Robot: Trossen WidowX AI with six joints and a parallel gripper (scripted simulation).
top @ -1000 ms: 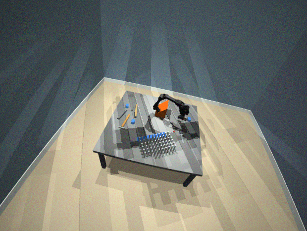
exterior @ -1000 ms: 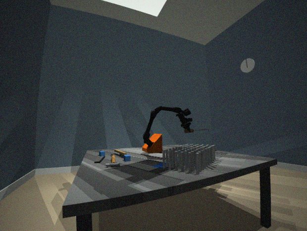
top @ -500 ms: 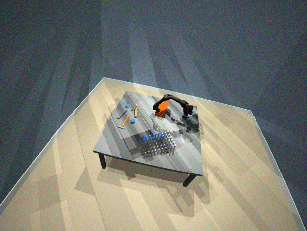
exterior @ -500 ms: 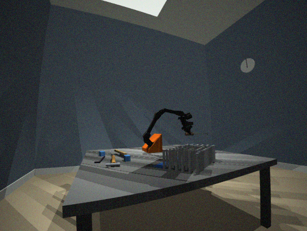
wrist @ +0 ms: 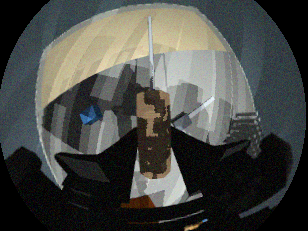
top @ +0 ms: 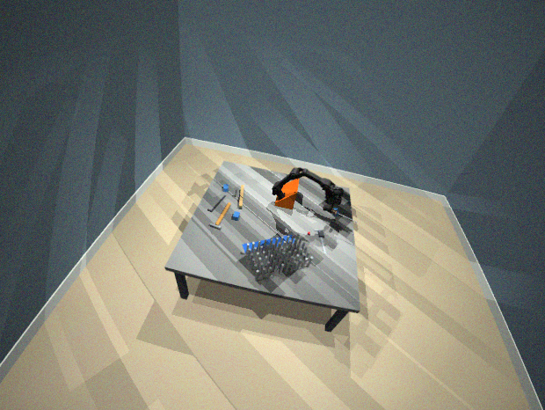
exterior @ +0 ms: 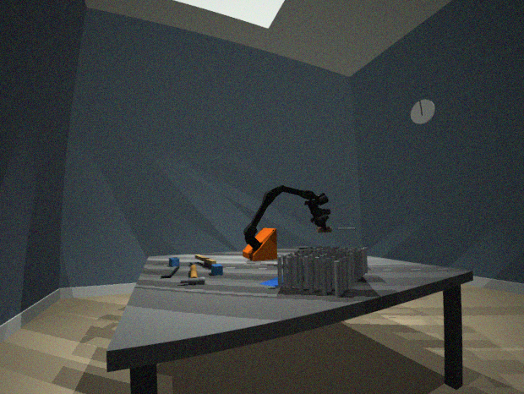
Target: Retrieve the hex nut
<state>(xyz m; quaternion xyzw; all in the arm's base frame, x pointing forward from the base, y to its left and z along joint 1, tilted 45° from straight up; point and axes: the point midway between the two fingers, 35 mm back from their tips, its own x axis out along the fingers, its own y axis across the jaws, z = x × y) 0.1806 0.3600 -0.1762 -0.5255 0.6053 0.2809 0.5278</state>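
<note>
My gripper [top: 333, 208] [exterior: 323, 227] is shut on the brown handle [exterior: 324, 230] [wrist: 154, 134] of a tool. A thin pale rod [exterior: 346, 228] [wrist: 150, 49] extends from the handle, away from the hand; I cannot tell the shape of its tip. The tool is held in the air above the table, outside the spacer field. The standing metal spacers [top: 277, 259] [exterior: 315, 270] [wrist: 245, 130] form a dense block, lower right in the wrist view. The blue taped strip [top: 245, 247] [exterior: 270, 282] runs along their edge. The nut cannot be made out.
An orange-handled T-shaped tool [top: 223, 214] [exterior: 193, 270], a yellow bar [top: 241, 196], a black rod [top: 216, 202] and blue cubes [top: 236, 215] [exterior: 216, 269] lie at one side. Another blue cube [wrist: 91, 115] lies below my hand. A dark block [top: 320, 233] [wrist: 182, 120] with a thin rod lies beside the spacers.
</note>
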